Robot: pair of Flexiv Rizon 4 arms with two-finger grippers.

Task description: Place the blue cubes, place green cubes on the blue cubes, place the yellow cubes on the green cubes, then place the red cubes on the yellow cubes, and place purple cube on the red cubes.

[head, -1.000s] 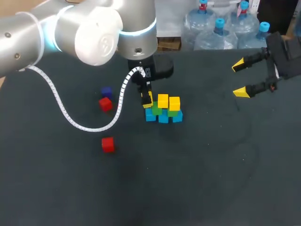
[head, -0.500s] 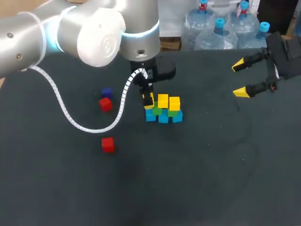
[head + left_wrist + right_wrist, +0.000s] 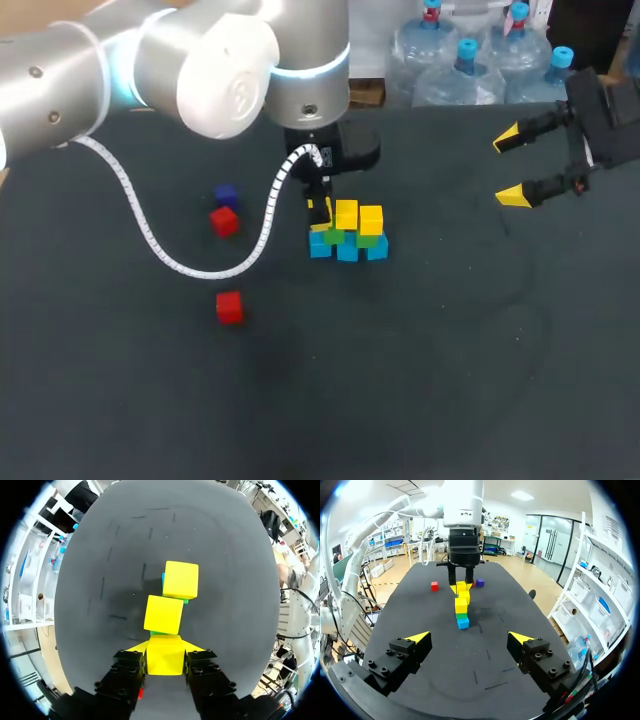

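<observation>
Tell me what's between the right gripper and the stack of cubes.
Nothing: only bare table lies between the right gripper and the stack, as the right wrist view shows.

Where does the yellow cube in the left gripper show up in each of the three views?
Head view: yellow cube at the stack's left end, between the left gripper's fingers.
Left wrist view: yellow cube between its own fingers, nearest of the yellow ones.
Right wrist view: farthest yellow cube, under the left gripper.
Shared landmark: the left gripper.
</observation>
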